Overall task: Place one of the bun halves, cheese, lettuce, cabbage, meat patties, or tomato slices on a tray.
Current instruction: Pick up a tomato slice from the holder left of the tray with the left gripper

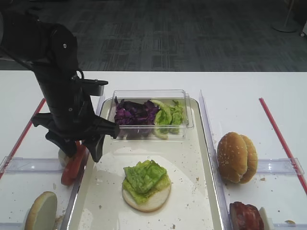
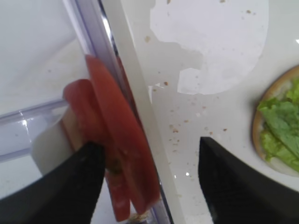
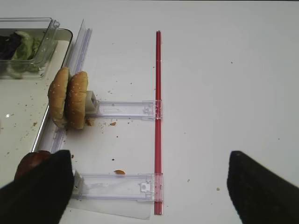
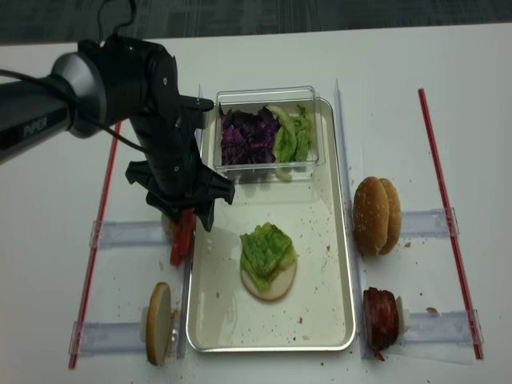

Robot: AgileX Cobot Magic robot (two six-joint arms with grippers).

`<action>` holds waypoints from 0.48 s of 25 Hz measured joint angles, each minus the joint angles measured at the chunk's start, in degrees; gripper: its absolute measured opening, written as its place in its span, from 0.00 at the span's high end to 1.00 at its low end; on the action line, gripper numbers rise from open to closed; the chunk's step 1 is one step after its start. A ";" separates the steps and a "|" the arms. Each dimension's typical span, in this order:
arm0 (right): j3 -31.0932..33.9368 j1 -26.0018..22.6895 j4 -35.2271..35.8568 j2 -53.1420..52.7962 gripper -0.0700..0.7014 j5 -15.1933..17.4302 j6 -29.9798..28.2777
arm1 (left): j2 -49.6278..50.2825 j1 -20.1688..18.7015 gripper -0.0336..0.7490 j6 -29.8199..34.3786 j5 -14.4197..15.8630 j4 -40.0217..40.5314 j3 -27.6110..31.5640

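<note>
Red tomato slices, round and standing on edge in a clear plastic holder just outside the left rim of the big silvery metal tray, sit between the fingers of our left hand. The jaws stand fairly wide, one finger to each side of the slices; we cannot tell whether they press them yet.

The slices lean against each other, so a squeeze could pinch two at once, or let a slick one slide out on the lift. The tray rim runs right beside them, and the inner finger could catch on it.

On the tray floor a cream-faced bun half already carries light green lettuce, and a small clear tub holds purple cabbage. On the white surface right of the tray stand two golden bun halves and dark meat patties. Our right hand hangs wide and empty over that side.
</note>
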 joint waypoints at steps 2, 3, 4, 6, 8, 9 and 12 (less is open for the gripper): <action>0.00 0.00 0.00 0.00 0.03 0.00 0.00 | 0.00 0.00 0.44 0.00 0.48 0.00 -0.23; 0.00 0.00 0.00 0.00 0.03 0.00 0.00 | 0.00 0.00 0.44 0.00 0.78 0.00 -0.47; 0.00 0.00 0.00 0.00 0.03 0.00 0.00 | 0.13 0.00 0.45 0.00 1.37 0.05 -1.00; 0.00 0.00 0.00 0.00 0.03 0.00 0.00 | 0.41 0.00 0.45 -0.11 2.34 0.14 -2.28; 0.00 0.00 0.00 0.00 0.03 0.00 0.00 | 0.41 0.00 0.45 -0.22 3.45 0.14 -3.98; 0.00 0.00 0.00 0.00 0.03 0.00 0.00 | 0.41 0.00 0.45 -0.32 4.03 0.14 -4.95; 0.00 0.00 0.00 0.00 0.03 0.00 0.00 | 0.41 0.00 0.45 -0.52 5.22 0.14 -6.40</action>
